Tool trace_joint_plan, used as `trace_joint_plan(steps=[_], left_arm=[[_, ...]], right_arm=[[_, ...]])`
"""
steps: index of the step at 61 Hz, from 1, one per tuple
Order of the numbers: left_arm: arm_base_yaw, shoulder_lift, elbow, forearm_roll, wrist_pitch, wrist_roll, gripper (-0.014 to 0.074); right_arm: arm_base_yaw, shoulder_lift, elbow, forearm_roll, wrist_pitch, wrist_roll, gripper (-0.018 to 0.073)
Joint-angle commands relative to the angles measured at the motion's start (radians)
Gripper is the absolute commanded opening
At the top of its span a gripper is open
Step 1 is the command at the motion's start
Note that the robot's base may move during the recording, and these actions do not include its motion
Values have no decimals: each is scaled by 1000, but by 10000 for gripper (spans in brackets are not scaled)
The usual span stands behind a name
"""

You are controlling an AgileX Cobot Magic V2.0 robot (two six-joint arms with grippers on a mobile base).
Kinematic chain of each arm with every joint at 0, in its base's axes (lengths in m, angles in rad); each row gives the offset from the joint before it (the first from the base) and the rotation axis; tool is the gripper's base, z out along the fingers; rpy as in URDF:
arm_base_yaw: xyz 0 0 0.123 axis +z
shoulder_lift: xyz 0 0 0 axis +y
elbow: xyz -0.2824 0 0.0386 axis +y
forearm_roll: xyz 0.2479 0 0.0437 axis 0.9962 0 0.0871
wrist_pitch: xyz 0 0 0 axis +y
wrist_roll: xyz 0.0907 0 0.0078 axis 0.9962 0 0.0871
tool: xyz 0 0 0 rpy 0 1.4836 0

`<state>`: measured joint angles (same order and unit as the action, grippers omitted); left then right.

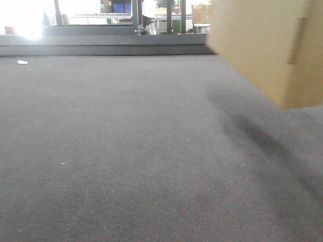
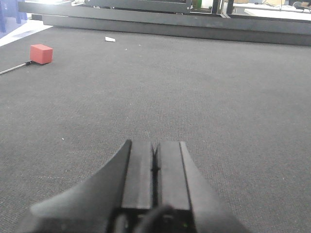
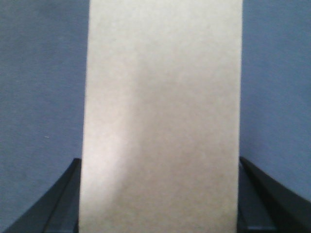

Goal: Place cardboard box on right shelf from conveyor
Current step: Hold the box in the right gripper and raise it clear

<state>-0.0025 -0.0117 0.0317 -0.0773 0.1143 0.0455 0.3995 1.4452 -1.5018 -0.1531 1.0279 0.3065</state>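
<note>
Because the cardboard box (image 3: pixel 160 97) looks light, stiff and smooth, its narrow sides suit gripping; the right gripper (image 3: pixel 161 199) clamps them, box apparently raised over the conveyor's (image 1: pixel 126 151) right side. The left gripper (image 2: pixel 154 162) is closed, empty.

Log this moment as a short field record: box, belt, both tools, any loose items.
cardboard box: plain tan, appears raised off the belt, shadow beneath it
conveyor: dark grey woven belt, raised rim along the far edge
right tool: closed on the cardboard box from both sides
left tool: shut, empty, low over the belt
red block: on the belt, far left in the left wrist view
white scrap: on the belt near the far rim
</note>
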Motion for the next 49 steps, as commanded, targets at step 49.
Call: trace_joint_plan(steps=[49], left_arm=[[3,-13,8,-6,-85,0,-116]], right_arm=[[-94,-980,542,-14,-191,-112,256]])
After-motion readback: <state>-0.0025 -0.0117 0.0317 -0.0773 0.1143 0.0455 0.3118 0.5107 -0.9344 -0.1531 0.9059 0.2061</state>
